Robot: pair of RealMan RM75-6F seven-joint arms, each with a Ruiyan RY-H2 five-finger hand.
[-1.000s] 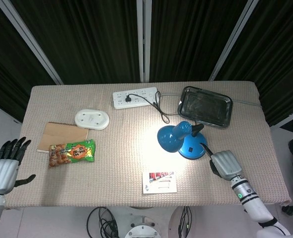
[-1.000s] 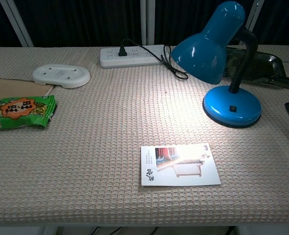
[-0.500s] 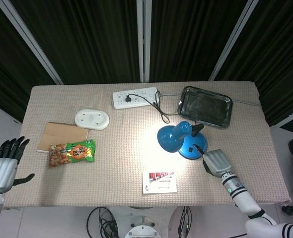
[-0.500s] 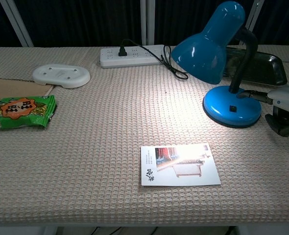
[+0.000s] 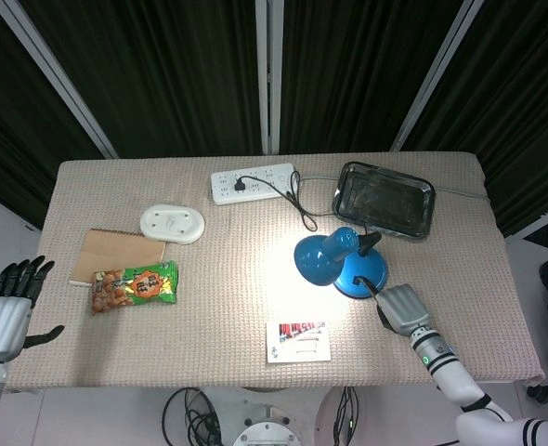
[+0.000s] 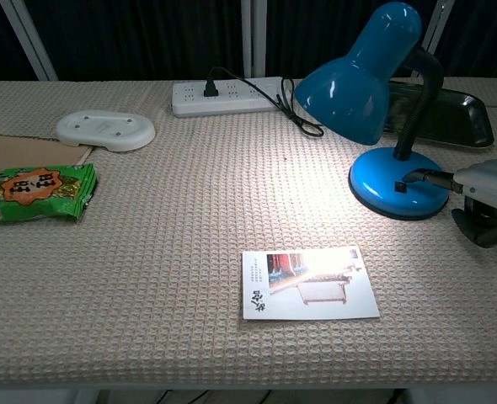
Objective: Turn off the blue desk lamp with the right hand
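— What has changed, and what does it mean for the switching-off?

— The left hand (image 5: 6, 311) is kept off the table's left edge, fingers spread and nothing held. The right hand (image 5: 402, 308) has been brought in over the last second to the blue desk lamp (image 5: 341, 263), which stands right of centre and is still lit. One dark fingertip (image 6: 413, 177) is now laid on the round base, just beside the small black switch (image 6: 400, 188); the other fingers seem curled under and nothing is grasped. The switch is judged not yet pressed — only a short nudge leftward should remain.

— And round about?

— From the left, a notebook (image 5: 111, 251), a snack packet (image 5: 135, 286), a white oval dish (image 5: 173, 224), a power strip (image 5: 252, 183), a printed card (image 5: 299, 340) and a black tray (image 5: 385, 199) are seen. The finger's path is not blocked.
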